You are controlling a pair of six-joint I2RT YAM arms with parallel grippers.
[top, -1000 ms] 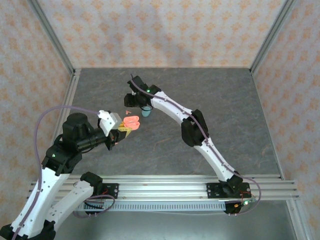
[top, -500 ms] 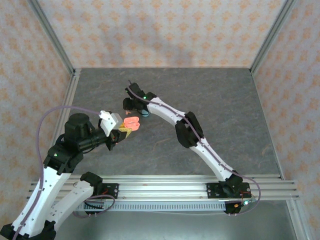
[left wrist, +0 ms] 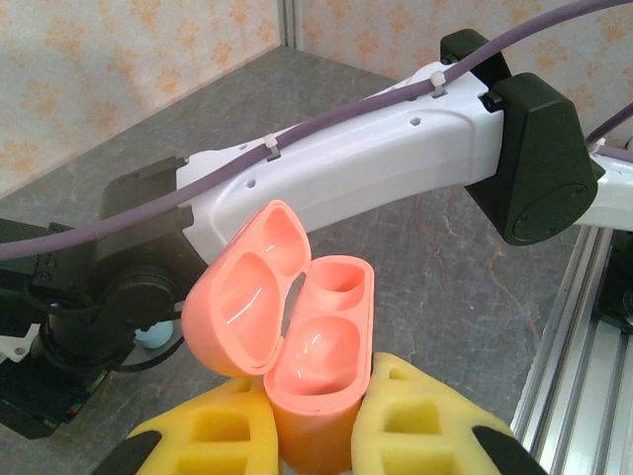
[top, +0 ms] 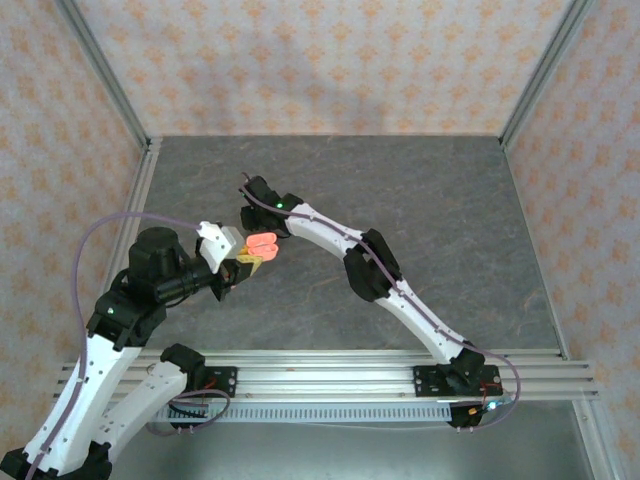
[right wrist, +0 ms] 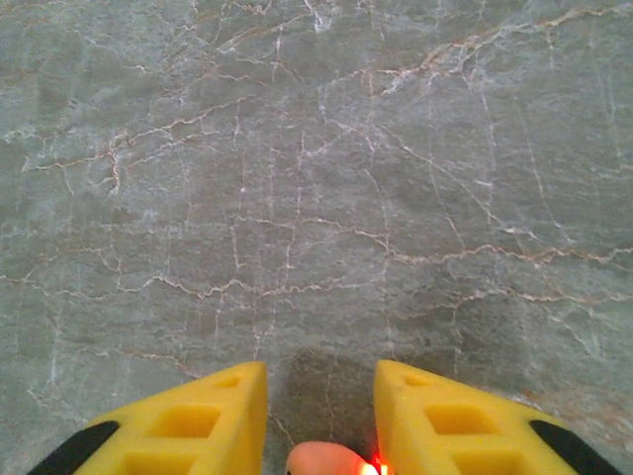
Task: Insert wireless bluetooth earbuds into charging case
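My left gripper is shut on the lower half of a coral-pink charging case, held upright with its lid swung open to the left and both wells bare. From above, the case sits at the left gripper. My right gripper points down at the table just beyond the case. In the right wrist view its yellow fingers stand apart above the stone surface, and a coral-pink earbud lies between them at the bottom edge, touching neither finger that I can see.
The right arm crosses close behind the open case. A small teal-blue object peeks out under the right wrist. The grey stone table stretches to the right and back. Patterned walls and aluminium rails bound the space.
The right gripper moved left and down toward the table near the case, and its fingers drew closer together. The left arm and the case stayed still.
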